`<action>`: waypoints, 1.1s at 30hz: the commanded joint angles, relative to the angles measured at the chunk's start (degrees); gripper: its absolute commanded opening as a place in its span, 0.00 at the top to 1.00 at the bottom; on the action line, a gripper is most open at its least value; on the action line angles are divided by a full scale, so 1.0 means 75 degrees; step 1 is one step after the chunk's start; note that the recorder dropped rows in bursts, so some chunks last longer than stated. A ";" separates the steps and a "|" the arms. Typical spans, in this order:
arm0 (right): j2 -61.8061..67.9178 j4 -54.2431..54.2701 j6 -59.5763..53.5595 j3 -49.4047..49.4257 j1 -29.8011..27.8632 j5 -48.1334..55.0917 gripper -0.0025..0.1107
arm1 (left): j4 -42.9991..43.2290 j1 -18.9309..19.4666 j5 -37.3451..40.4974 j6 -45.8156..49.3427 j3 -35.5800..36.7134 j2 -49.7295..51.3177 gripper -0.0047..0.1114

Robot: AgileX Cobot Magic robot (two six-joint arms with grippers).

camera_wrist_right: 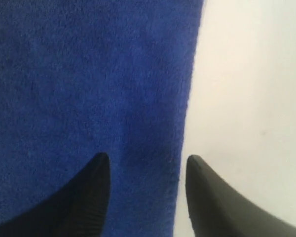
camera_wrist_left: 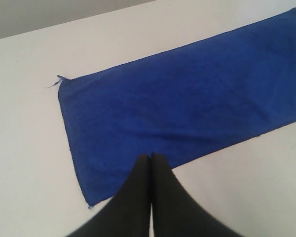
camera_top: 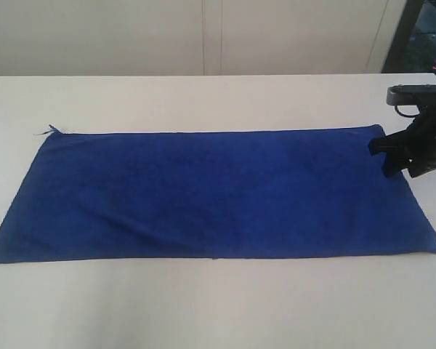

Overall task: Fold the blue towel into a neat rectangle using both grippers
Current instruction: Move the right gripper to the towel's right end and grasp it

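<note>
The blue towel (camera_top: 203, 193) lies flat as one long strip across the white table. My right gripper (camera_top: 384, 154) is at the towel's far right corner. In the right wrist view the right gripper (camera_wrist_right: 148, 160) is open and straddles the towel's (camera_wrist_right: 89, 74) hem, one finger over cloth and one over bare table, with nothing held. The left arm does not show in the exterior view. In its wrist view the left gripper (camera_wrist_left: 151, 156) is shut and empty, hovering off the towel's (camera_wrist_left: 187, 98) long edge close to a corner.
The white table (camera_top: 203, 305) stretches bare in front of and behind the towel. A loose thread (camera_top: 47, 131) sticks out at the towel's far left corner. A pale wall (camera_top: 203, 36) runs behind the table, with a dark post (camera_top: 407, 33) at the back right.
</note>
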 commanded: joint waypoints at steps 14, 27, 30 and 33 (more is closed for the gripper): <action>0.0385 -0.0159 -0.0101 -0.0069 -0.0034 -0.0434 0.57 | -0.0014 -0.0053 0.0036 0.0000 0.0038 -0.0038 0.96; 0.0385 -0.0159 -0.0390 -0.0069 -0.0034 0.0154 0.85 | -0.0014 -0.0053 0.0036 0.0000 0.0038 -0.0038 0.96; 0.0385 -0.0159 -0.0390 -0.0069 -0.0034 0.0109 0.96 | -0.0014 -0.0053 0.0036 0.0000 0.0038 -0.0038 0.96; 0.0385 -0.0861 0.0086 -0.0101 -0.0034 -0.0045 0.98 | -0.0014 -0.0053 0.0033 0.0016 0.0039 -0.0038 0.96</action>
